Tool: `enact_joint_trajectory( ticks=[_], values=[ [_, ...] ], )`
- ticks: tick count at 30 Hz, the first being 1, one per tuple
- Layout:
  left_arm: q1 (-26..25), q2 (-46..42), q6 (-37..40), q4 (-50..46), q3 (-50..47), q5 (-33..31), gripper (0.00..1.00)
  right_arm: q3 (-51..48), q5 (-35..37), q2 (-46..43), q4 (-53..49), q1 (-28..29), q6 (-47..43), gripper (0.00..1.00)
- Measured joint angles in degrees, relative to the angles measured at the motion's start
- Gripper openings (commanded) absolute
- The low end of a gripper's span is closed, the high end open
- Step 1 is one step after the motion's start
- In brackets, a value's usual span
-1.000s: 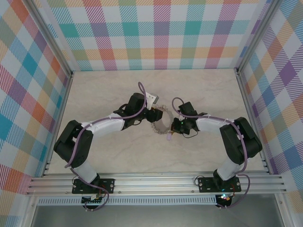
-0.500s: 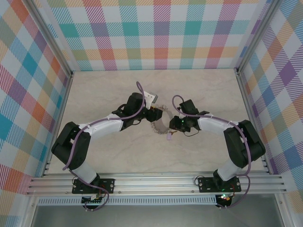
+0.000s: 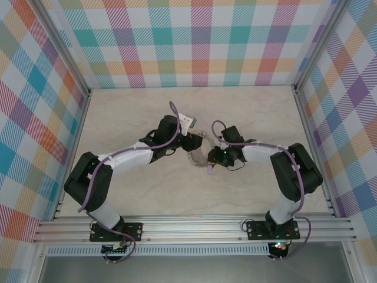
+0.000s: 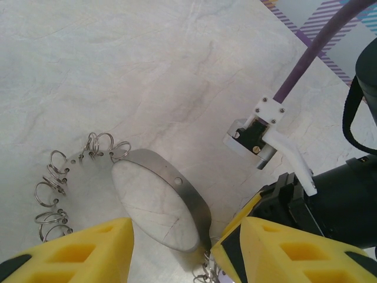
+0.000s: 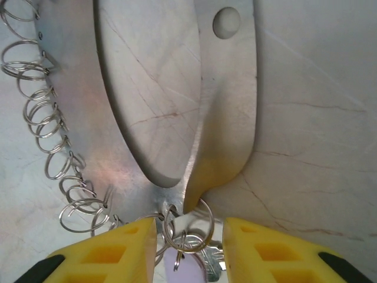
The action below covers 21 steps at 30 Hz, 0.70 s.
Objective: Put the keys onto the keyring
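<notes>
At the bottom of the right wrist view, the right gripper [image 5: 189,239] is unclenched. Its yellow fingers stand apart on either side of the lilac-headed key [image 5: 184,266] and a cluster of small wire rings [image 5: 174,231]. Beyond them the keyring [image 5: 227,88], a silvery band loop with more rings along its left edge, lies on the marble table [image 5: 318,147]. In the left wrist view the left gripper [image 4: 185,230] hovers part open above the band, not touching it.

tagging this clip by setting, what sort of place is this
Probably a lab robot test cell, not a home: pastel plaid panel walls box in a pale marble-look tabletop, with silver aluminium frame rails carrying two black-and-white robot arms.
</notes>
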Motion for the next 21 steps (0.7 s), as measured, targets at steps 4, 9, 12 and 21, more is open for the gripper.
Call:
enact_joint_trajectory(
  ticks=[4,9,12,21],
  values=[
    [0.00,0.00,-0.02,0.00,0.00,-0.02,0.51,0.48,-1.49,1.25,2.03,0.00,1.20,0.31],
    [0.00,0.00,-0.02,0.00,-0.02,-0.07,0.51,0.85,-2.23,2.47,3.23,0.00,2.67,0.20],
    [0.00,-0.11,-0.02,0.00,-0.09,-0.07,0.51,0.85,-2.40,2.82,3.43,0.00,3.37,0.14],
    [0.00,-0.39,-0.02,0.00,-0.09,-0.07,0.52,0.96,-4.02,3.63,4.61,-0.66,5.77,0.00]
  ],
)
